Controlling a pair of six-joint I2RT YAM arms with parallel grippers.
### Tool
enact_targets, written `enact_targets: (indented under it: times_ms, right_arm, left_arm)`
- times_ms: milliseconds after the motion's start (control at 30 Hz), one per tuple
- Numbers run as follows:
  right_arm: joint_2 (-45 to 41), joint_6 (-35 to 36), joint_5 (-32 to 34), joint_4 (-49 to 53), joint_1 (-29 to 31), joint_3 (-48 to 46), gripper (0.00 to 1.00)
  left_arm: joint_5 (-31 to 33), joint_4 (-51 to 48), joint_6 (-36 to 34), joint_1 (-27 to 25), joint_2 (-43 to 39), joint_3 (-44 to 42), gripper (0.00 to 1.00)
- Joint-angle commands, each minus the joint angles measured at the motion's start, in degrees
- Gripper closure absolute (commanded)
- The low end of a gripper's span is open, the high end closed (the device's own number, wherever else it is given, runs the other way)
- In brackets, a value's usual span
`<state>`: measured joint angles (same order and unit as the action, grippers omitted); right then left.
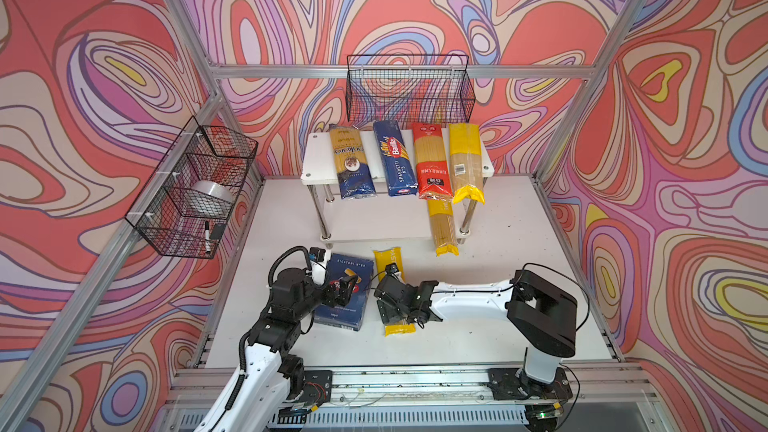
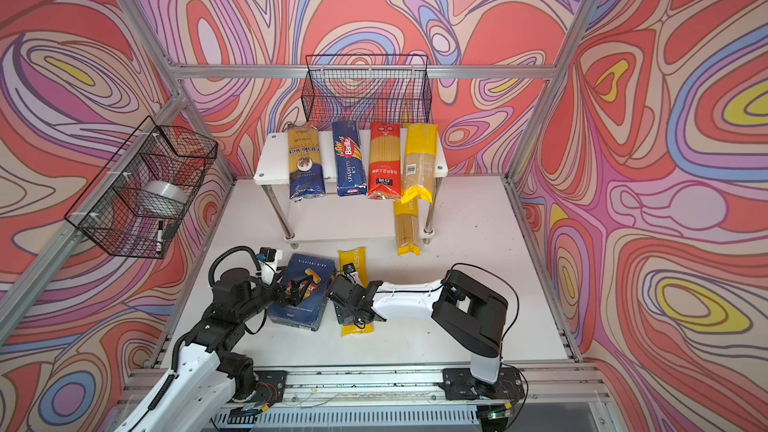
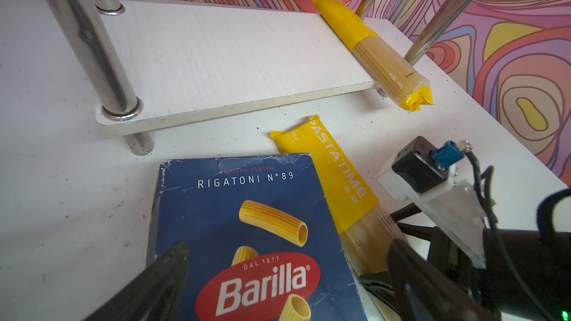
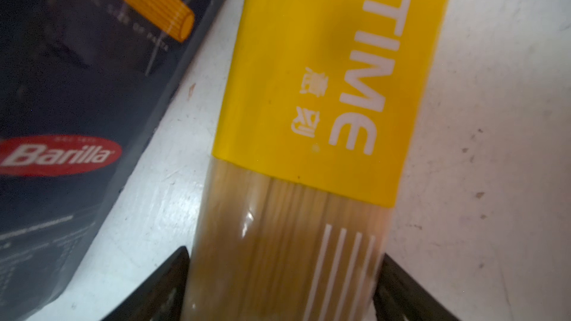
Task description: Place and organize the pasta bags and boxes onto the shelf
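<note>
pickup step: my right fingers (image 4: 160, 288) stand open astride the yellow bag (image 4: 309, 88), flat on the surface (image 4: 494, 118) short of the shelf (image 1: 316, 160); next they must squeeze and lift. my left fingers (image 3: 154, 282) gape over the rigatoni box (image 3: 247, 199). only the top views show 4 packs (image 1: 395, 160) on the upper board (image 2: 270, 160).

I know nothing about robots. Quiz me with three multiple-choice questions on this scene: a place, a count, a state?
1. Where is the rigatoni box? A in a basket; B on the table; C on the floor.
2. How many packs lie on the top board? A two; B six; C four.
3. The left claw is: A open; B shut tight; C out of sight.
Answers: B, it lies flat on the table. C: ankara bag, spaghetti box, red bag, yellow bag. A, its jaws stand wide apart above the box.
</note>
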<state>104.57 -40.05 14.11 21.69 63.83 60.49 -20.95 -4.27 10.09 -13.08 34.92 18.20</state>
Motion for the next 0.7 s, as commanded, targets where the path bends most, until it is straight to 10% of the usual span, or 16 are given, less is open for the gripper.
enact_targets:
  times_ms: [0,667]
  right_arm:
    - [0.6,-0.3,-1.8,-0.9,0.2,-2.0,0.11]
    - [-2.5,-1.5,-4.2,-5.9,0.4,-5.9,0.52]
  left_arm:
    - [0.4,1.1,-0.2,-0.2,-0.3,0.2,0.00]
    - [0.5,1.1,-0.1,-0.1,-0.4,0.2,0.00]
